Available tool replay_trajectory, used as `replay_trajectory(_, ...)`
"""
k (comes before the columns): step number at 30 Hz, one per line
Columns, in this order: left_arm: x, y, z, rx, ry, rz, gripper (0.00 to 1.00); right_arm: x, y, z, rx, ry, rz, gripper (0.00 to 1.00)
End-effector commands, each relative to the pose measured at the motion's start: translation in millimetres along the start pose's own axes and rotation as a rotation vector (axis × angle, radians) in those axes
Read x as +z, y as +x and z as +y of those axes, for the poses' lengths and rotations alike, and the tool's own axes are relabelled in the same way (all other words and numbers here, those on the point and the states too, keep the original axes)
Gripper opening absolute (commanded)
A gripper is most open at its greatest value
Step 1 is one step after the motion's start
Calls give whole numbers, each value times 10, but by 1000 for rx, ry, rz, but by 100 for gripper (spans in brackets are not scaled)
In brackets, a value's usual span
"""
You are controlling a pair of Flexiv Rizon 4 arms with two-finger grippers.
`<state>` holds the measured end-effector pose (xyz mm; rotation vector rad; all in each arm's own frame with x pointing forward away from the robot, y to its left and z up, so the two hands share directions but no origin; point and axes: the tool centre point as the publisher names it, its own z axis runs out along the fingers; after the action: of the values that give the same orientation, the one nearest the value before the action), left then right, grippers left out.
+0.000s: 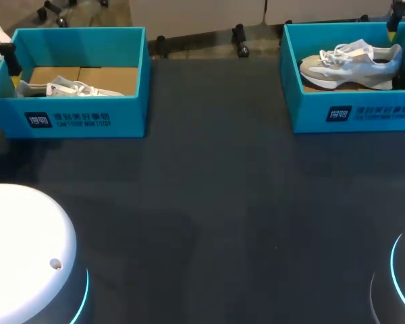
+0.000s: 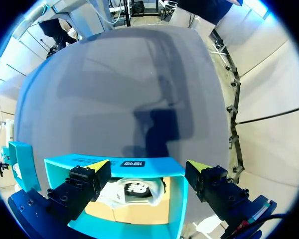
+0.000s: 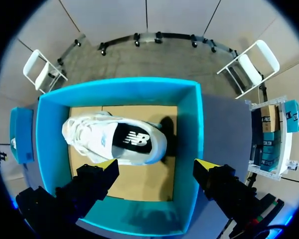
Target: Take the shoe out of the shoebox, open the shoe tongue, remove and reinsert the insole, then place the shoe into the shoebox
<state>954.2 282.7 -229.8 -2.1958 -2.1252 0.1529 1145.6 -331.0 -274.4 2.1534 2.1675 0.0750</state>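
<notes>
While both arms hang over the far corners, the count reads: 1 dark table (image 1: 216,202), 2 teal boxes, 2 shoes, 2 grippers.

Boxes: left box (image 1: 67,120) at the far left corner, right box (image 1: 354,113) at the far right corner, well apart, with bare tabletop between them. Both are open-topped with a brown card floor showing.

Shoes, one per box:
- Left shoe (image 1: 67,88) lies inside the left box. It is pale, with white laces showing. In the head view the near wall hides its lower part.
- Right shoe (image 1: 351,62) lies inside the right box upright, opening up, toe pointing toward the left box. It rests on the card floor.

Grippers:
- Left gripper (image 2: 148,166) is above the left box, fingers spread wide. It holds nothing and touches nothing. The left shoe sits below, between the two fingers' lines.
- Right gripper (image 3: 158,163) is above the right box, fingers likewise spread wide, empty, clear of shoe and walls. The right shoe is below and just ahead of the tips.

Surroundings: four box walls ring each shoe, and the open tops face the grippers. Left base (image 1: 23,250), a white dome with a cyan ring, sits at the near left edge. Only the rim of the right base (image 1: 401,283) shows at the near right
</notes>
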Motion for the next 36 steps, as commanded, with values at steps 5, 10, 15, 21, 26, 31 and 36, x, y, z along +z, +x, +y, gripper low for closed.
replay_trajectory(5, -2, 2, -15, 1, -3, 1, 100, 220, 51, 56, 39, -19, -7, 50)
replay_trajectory(10, -2, 2, -15, 1, -3, 1, 100, 309, 62, 65, 48, -19, 3, 49)
replay_trajectory(15, -2, 2, -15, 1, -3, 1, 100, 374, 19, 72, 54, 4, -19, 49)
replay_trajectory(21, -2, 2, -15, 1, -3, 1, 100, 427, -9, 92, 58, 14, -29, 49)
replay_trajectory(26, -2, 2, -15, 1, -3, 1, 100, 494, -32, 89, 77, 15, -36, 53)
replay_trajectory(31, -2, 2, -15, 1, -3, 1, 100, 550, -43, 102, 78, 17, -37, 61)
replay_trajectory(36, -2, 2, -15, 1, -3, 1, 100, 636, -54, 113, 78, 21, -28, 57)
